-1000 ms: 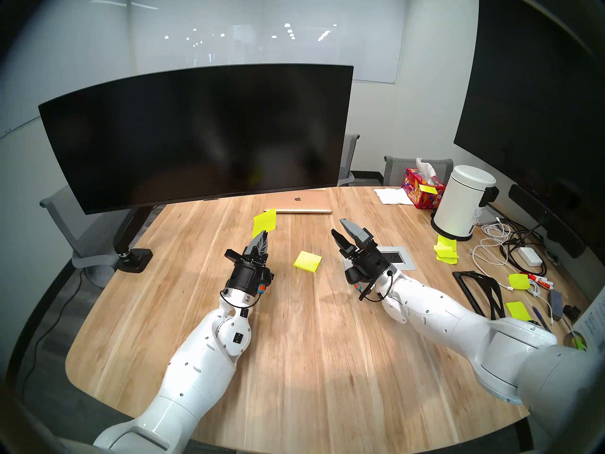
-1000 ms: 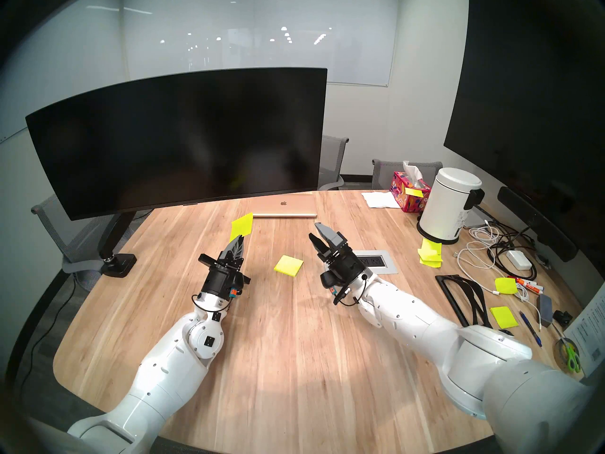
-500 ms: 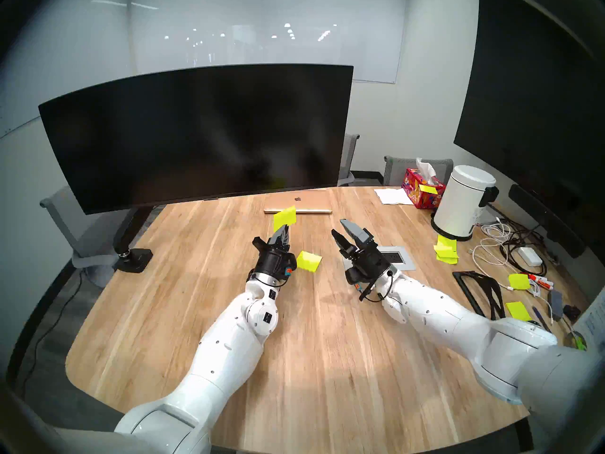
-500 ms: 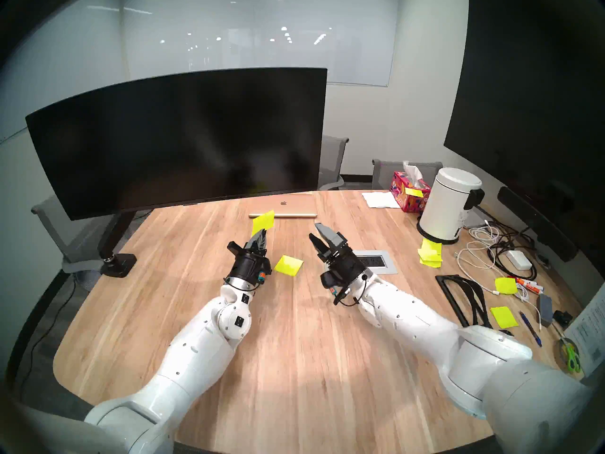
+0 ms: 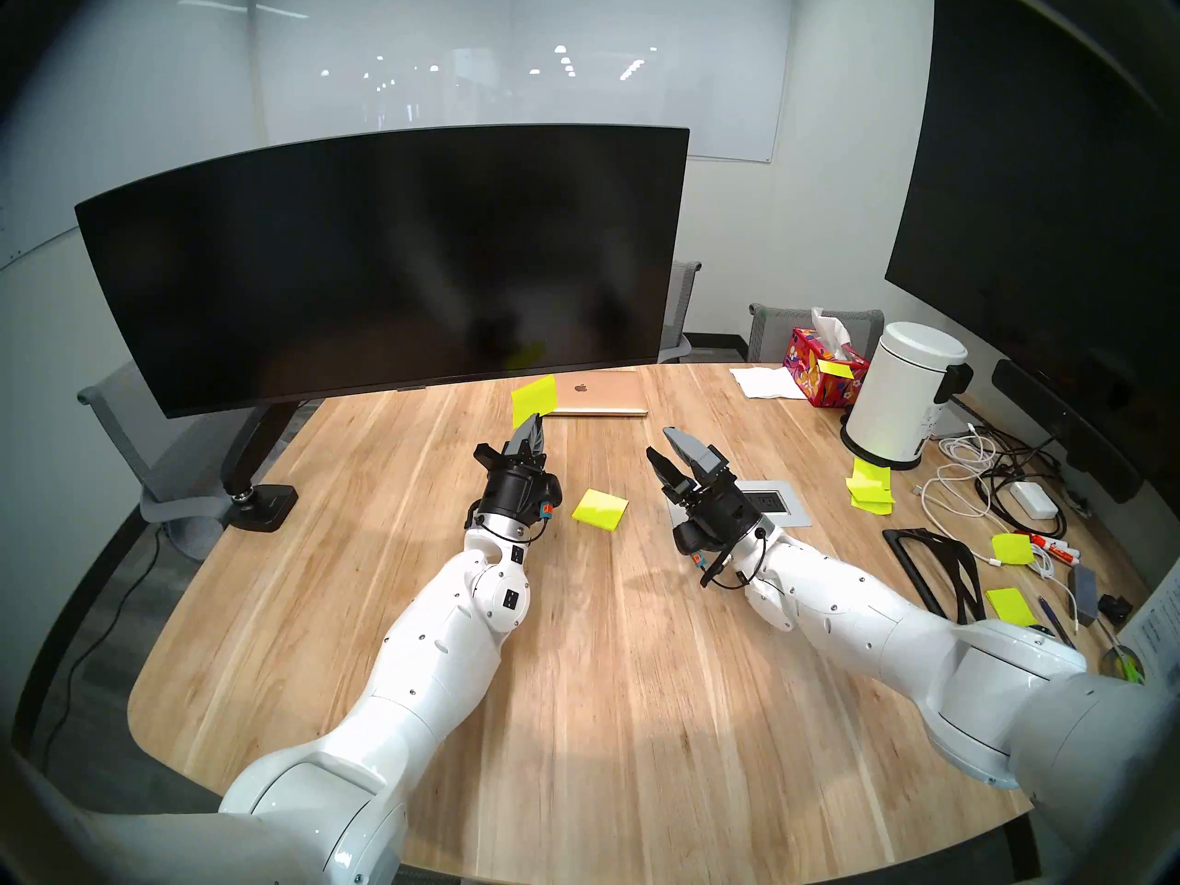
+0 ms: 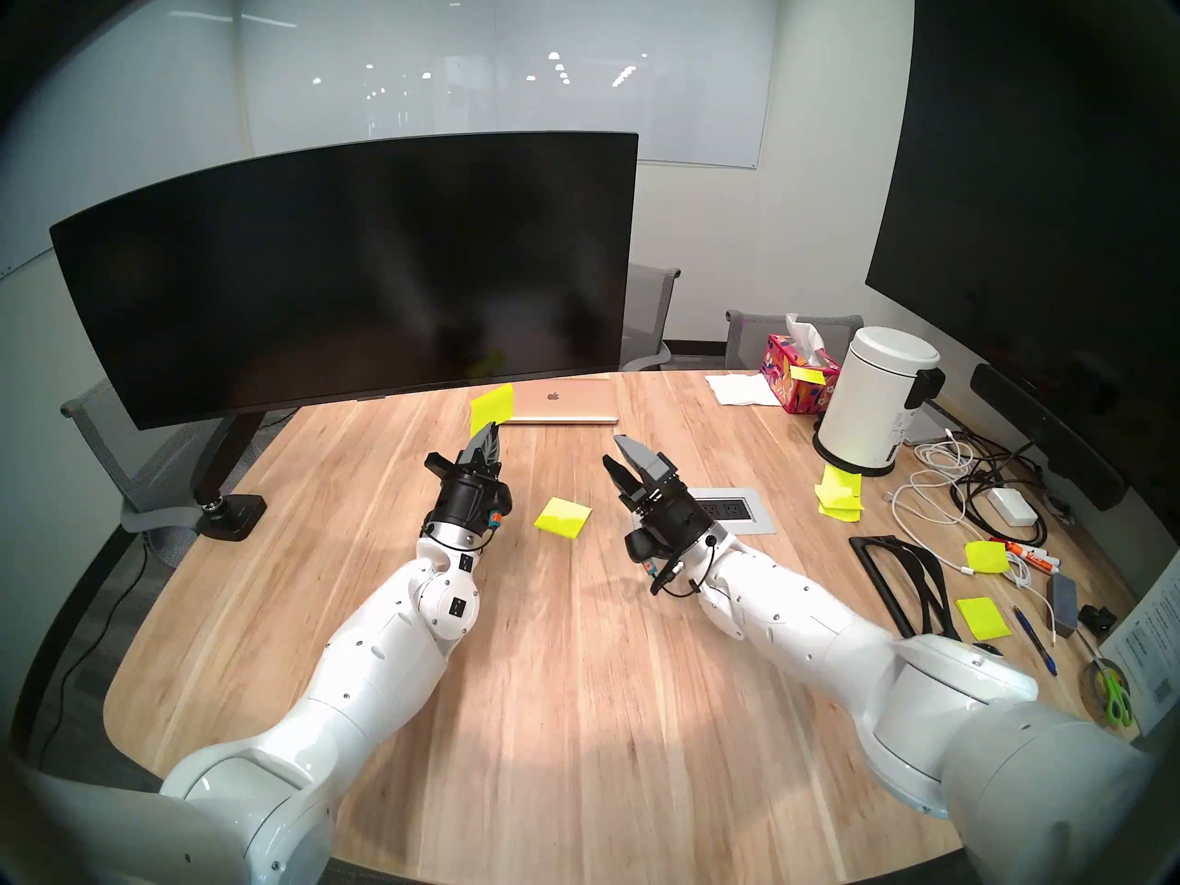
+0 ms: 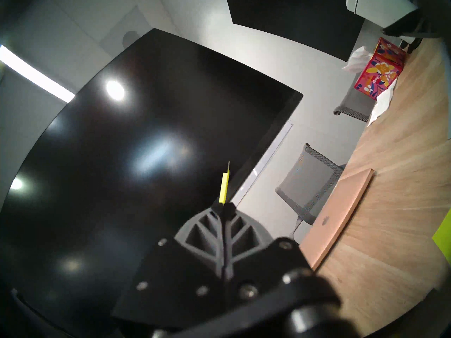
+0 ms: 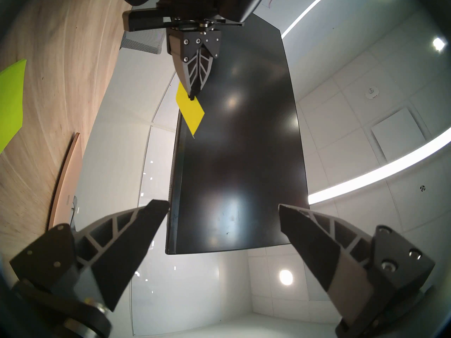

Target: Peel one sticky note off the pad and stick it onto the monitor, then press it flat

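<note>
Done: sticky note [image 5: 533, 399] peeled, pinched in left end effector [image 5: 535, 421] above worktop [image 5: 383, 545], short of monitor [image 5: 383, 258] | pad [image 5: 600, 509] on worktop | right end effector [image 5: 664, 446] spread, empty | Left: stick, press flat

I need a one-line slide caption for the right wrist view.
Left end effector holds a sticky note before the monitor; right end effector open.

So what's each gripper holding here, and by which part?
The left gripper pinches the sticky note by its lower edge, sheet standing above the fingertips. The right gripper is open and holds nothing.
</note>
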Action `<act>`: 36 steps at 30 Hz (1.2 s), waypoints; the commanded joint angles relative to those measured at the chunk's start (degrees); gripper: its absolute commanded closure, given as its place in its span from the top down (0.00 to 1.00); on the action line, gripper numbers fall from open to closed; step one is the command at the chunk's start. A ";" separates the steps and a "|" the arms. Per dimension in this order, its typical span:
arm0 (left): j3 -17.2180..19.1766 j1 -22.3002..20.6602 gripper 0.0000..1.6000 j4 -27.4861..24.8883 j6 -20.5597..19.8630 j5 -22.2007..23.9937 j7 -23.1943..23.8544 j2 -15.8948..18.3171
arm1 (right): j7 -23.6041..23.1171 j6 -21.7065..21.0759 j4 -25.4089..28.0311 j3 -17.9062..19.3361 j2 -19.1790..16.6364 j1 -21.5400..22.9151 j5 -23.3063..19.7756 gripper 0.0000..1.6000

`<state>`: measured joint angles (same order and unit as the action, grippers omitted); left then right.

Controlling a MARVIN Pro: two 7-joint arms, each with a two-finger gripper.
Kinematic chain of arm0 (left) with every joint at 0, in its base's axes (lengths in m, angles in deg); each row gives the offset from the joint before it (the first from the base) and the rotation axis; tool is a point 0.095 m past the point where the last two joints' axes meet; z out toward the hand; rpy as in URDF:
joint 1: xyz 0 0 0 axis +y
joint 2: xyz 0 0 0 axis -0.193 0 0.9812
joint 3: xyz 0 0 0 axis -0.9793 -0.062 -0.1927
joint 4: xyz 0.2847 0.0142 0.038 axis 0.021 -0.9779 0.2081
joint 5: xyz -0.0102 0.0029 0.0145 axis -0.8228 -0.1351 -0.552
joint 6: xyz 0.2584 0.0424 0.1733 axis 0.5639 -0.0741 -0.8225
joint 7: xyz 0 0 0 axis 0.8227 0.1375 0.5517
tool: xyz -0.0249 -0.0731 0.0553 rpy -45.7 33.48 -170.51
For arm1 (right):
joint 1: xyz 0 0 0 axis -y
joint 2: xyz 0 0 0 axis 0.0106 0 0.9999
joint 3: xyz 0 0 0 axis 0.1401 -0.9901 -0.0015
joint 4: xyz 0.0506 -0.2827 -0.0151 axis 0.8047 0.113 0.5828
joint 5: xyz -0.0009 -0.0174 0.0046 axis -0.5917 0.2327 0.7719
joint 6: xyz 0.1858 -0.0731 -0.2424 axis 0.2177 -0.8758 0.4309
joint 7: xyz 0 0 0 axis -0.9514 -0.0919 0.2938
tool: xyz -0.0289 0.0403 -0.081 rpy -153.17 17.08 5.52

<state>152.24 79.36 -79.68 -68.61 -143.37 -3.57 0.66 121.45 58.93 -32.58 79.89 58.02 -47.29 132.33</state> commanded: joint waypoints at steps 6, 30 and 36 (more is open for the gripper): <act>-0.27 1.80 0.00 -10.58 1.26 -0.80 -2.70 0.92 | 0.13 0.19 0.68 0.45 0.12 0.70 -0.30 1.00; 1.88 -4.33 0.00 -4.23 -2.03 -4.42 -4.87 1.80 | 0.03 0.19 0.84 0.51 0.05 0.65 -0.30 1.00; 1.92 -5.22 0.00 -2.15 -2.28 -5.21 -5.71 1.80 | 0.01 0.19 0.87 0.53 0.04 0.64 -0.30 1.00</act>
<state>154.34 76.68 -82.37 -71.01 -147.84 -7.81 2.67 121.42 58.94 -32.34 79.97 58.02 -47.37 132.32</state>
